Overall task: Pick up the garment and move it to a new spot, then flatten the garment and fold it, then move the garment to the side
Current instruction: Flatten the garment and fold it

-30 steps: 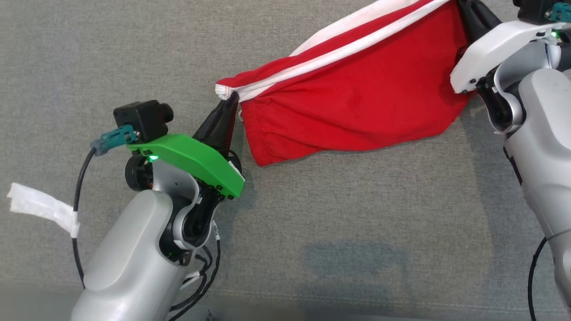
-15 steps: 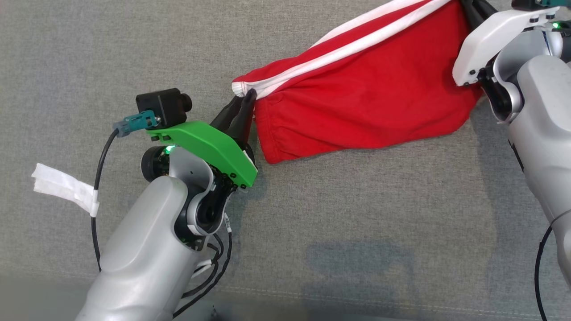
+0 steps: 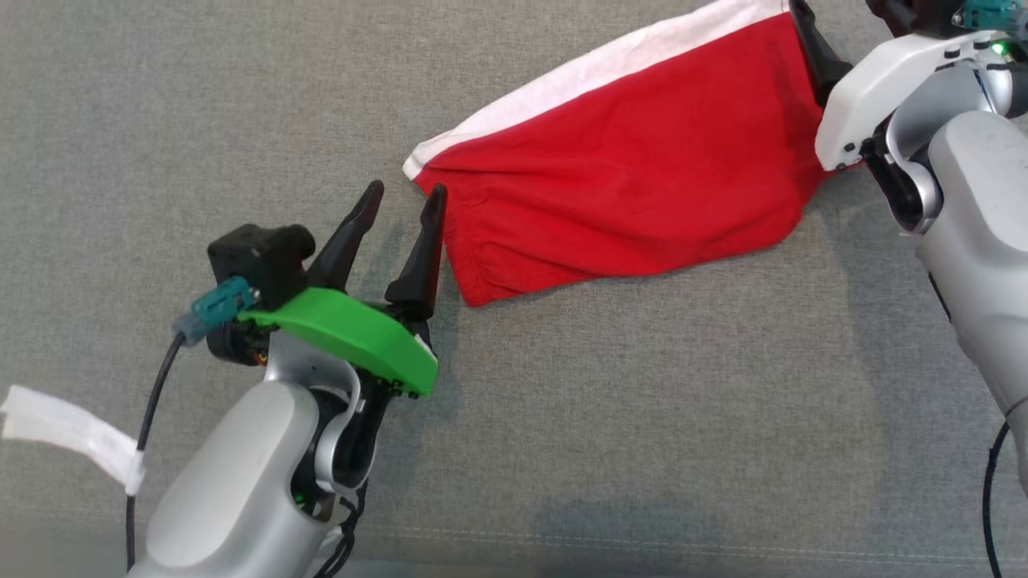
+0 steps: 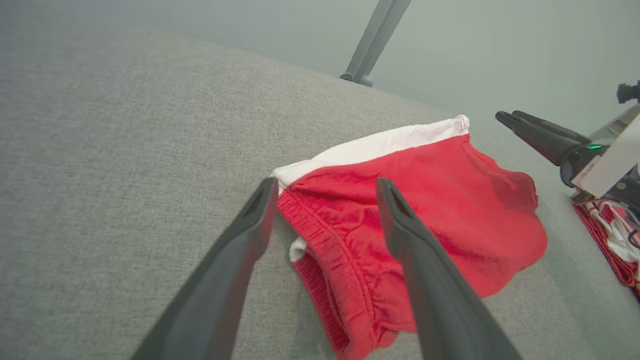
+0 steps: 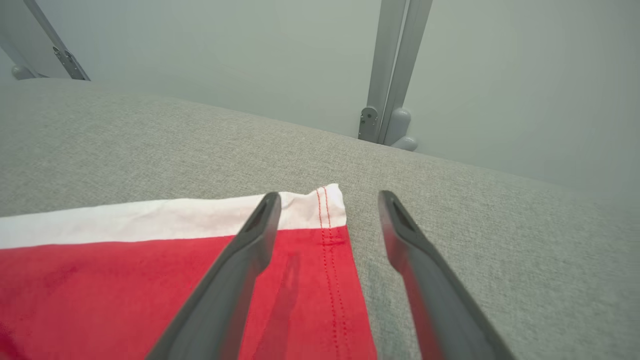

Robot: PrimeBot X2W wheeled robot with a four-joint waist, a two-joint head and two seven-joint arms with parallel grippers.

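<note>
While both grippers stand open and empty, the garment [image 3: 626, 193] lies spread on the grey cloth surface [image 3: 562, 449].
The garment is red with a white band along its far edge and runs aslant between the two arms. The left gripper [image 3: 406, 189] has its jaws wide apart, one fingertip just beside the gathered waistband end, gripping nothing. The right gripper [image 5: 328, 196] sits at the opposite stitched hem corner, jaws equally parted: one finger over the cloth, the other over bare surface, nothing clamped.
</note>
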